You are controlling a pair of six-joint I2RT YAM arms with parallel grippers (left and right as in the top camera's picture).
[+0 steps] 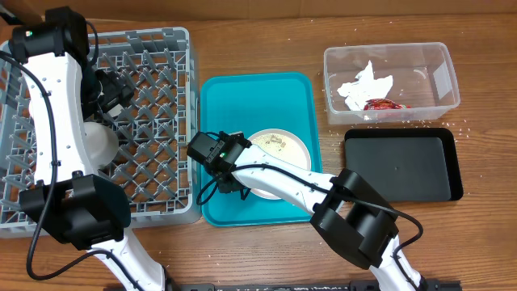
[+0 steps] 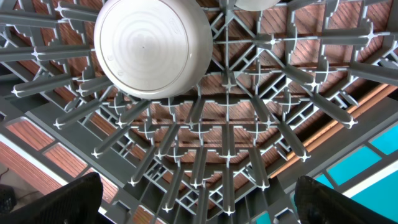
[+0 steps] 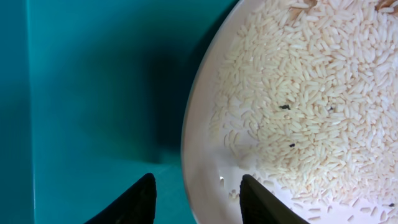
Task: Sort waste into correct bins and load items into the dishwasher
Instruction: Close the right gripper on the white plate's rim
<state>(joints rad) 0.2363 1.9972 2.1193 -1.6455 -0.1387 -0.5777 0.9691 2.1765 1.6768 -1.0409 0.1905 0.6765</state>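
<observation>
A round white plate covered in rice-like grains lies on the teal tray. My right gripper is open astride the plate's left rim, one finger over the tray and the other over the plate. The grey dish rack, the dishwasher, stands at the left with an upturned white bowl in it. Above the rack's grid my left gripper hangs wide open with nothing in it. The clear tub holds a crumpled napkin and a red wrapper.
A shallow black tray lies at the right, just below the clear tub. Loose grains are scattered on the wooden table around both. The edge of another white item shows at the top of the left wrist view.
</observation>
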